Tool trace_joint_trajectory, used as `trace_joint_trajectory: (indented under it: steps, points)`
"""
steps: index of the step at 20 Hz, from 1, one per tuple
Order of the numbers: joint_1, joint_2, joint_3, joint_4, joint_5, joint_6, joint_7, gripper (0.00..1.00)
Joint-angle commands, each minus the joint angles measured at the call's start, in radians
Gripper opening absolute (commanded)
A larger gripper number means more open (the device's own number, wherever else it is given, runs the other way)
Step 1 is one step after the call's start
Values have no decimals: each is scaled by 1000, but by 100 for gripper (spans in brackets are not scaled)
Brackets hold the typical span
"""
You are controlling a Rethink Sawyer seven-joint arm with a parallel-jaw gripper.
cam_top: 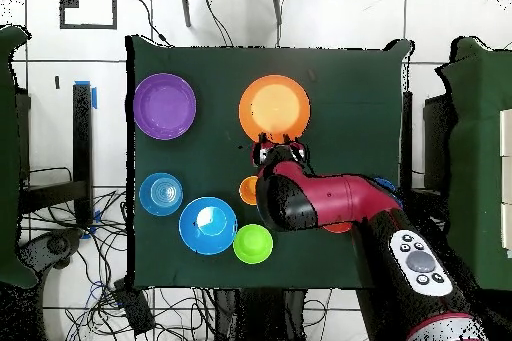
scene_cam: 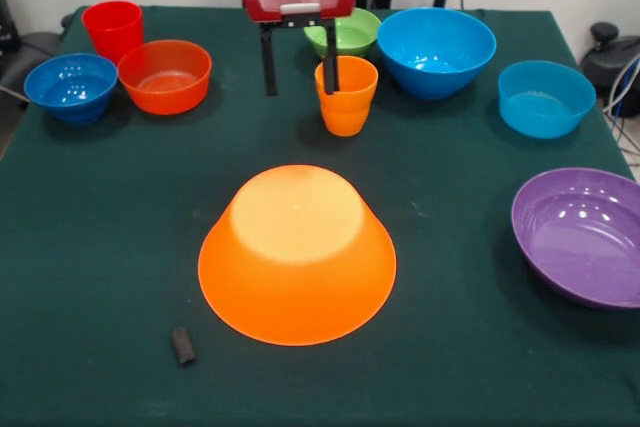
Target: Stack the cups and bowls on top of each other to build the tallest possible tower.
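My gripper (scene_cam: 299,93) hangs over the far middle of the table, open and empty. One black finger (scene_cam: 330,67) overlaps the left rim of the upright orange cup (scene_cam: 346,97); the other finger stands clear to its left. The red cup (scene_cam: 112,29) stands upright at the far left. The largest yellow-orange bowl (scene_cam: 297,255) lies upside down at the centre. All other bowls sit upright: dark-blue (scene_cam: 71,87), orange-red (scene_cam: 165,76), green (scene_cam: 343,32), big blue (scene_cam: 436,51), light-blue (scene_cam: 546,97), one purple (scene_cam: 582,235).
A small black object (scene_cam: 183,345) lies near the front edge, left of the big bowl. In the overhead view my arm (cam_top: 330,202) covers the cups and bowls on that side; the purple bowl (cam_top: 164,106) and big bowl (cam_top: 274,107) show.
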Motion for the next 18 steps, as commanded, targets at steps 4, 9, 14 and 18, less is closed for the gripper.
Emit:
trace_joint_trajectory:
  steps: [4,9,14,18]
  points:
    - [119,36,-45,-59,31,25,109,100]
    - [166,35,-91,-75,44,30,121,100]
    - [109,-41,-52,52,26,-15,123,100]
    - [64,-52,-31,116,-9,-60,119,100]
